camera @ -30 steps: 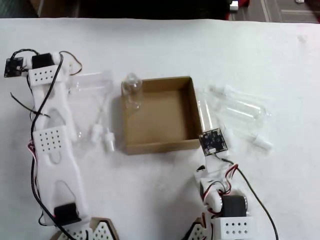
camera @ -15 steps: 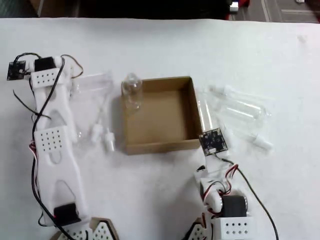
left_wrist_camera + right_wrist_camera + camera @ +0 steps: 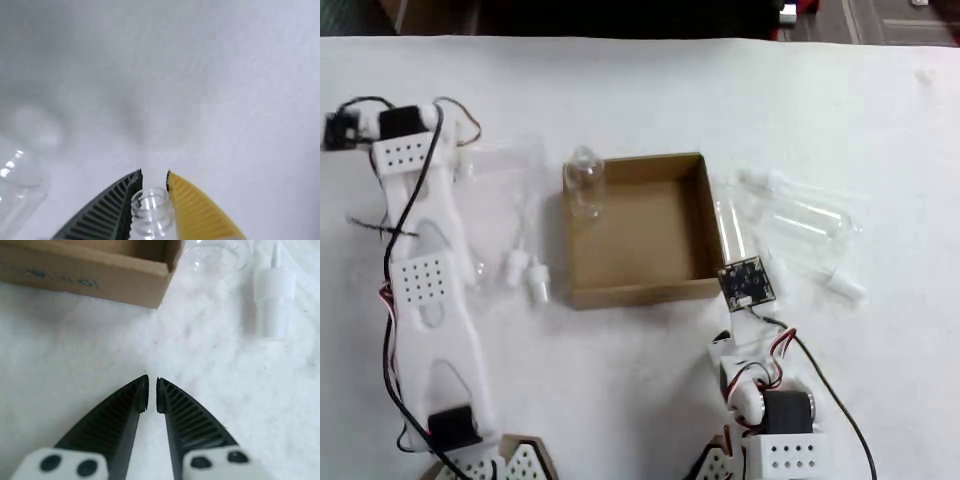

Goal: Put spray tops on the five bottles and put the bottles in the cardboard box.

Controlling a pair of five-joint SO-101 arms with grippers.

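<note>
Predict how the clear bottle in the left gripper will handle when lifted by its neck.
The bottle looks empty and thin-walled, so it is probably light. Its smooth clear neck sits in the left gripper, so it may slip or swing. Being round, it would likely roll if released.

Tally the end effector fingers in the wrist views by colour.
Black fingers: 3, two on the right end effector, one on the left end effector
Yellow fingers: 1, on the left
Total: 4
</note>
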